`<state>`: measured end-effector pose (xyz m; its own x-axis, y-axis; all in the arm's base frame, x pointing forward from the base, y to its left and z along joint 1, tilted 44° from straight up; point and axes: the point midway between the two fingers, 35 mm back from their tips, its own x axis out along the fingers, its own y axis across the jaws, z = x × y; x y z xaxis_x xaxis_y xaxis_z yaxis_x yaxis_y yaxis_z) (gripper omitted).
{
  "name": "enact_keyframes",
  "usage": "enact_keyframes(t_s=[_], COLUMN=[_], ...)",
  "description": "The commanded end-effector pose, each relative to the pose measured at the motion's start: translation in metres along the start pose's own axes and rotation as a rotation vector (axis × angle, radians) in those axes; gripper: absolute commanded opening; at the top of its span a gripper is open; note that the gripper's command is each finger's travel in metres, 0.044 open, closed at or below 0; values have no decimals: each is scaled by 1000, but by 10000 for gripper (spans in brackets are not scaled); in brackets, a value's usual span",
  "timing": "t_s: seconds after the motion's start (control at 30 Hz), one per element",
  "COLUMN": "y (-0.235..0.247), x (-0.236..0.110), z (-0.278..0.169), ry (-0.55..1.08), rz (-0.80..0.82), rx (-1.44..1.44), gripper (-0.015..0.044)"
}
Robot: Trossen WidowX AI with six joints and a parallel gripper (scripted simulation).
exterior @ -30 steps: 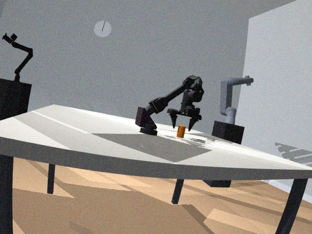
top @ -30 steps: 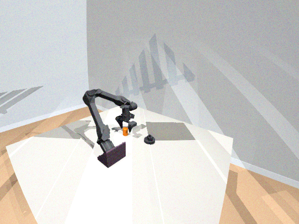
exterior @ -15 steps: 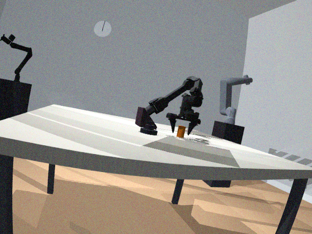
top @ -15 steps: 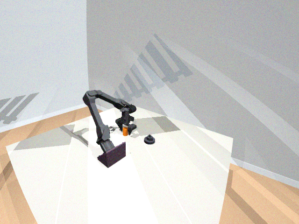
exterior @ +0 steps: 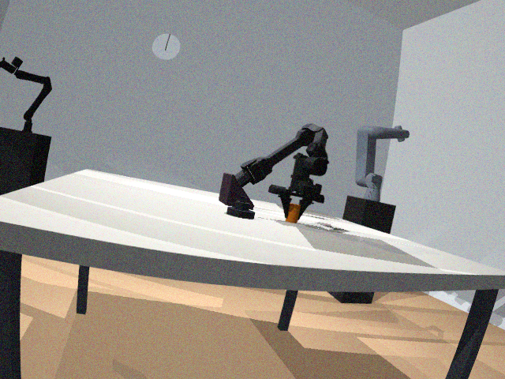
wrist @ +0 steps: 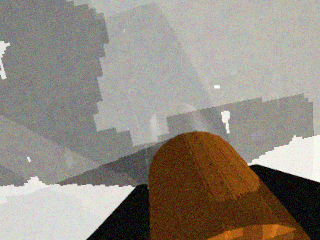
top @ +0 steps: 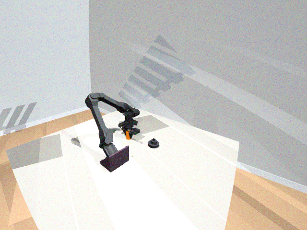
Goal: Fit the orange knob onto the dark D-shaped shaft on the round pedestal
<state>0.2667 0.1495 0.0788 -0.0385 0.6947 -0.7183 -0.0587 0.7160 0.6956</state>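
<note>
Exterior view: the tool (exterior: 294, 206) straddles the upright orange knob (exterior: 293, 212) on the white bench (exterior: 122, 212), fingers closed to about half width against its sides; the round pedestal (top: 153, 143) stands nearby, apart
</note>
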Motion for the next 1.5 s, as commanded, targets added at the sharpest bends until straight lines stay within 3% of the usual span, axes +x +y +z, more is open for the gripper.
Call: enact_keyframes(t_s=[0.0,0.1,0.3,0.93,1.47], y=[0,0,-4,-12,-41], x=[0,0,-20,-135,-134], z=[0,0,4,-4,14], ry=[-1,-1,-2,1,0], rz=[2,2,-7,-5,-10], rx=[3,3,4,5,10], gripper=[157,138,0,0,0])
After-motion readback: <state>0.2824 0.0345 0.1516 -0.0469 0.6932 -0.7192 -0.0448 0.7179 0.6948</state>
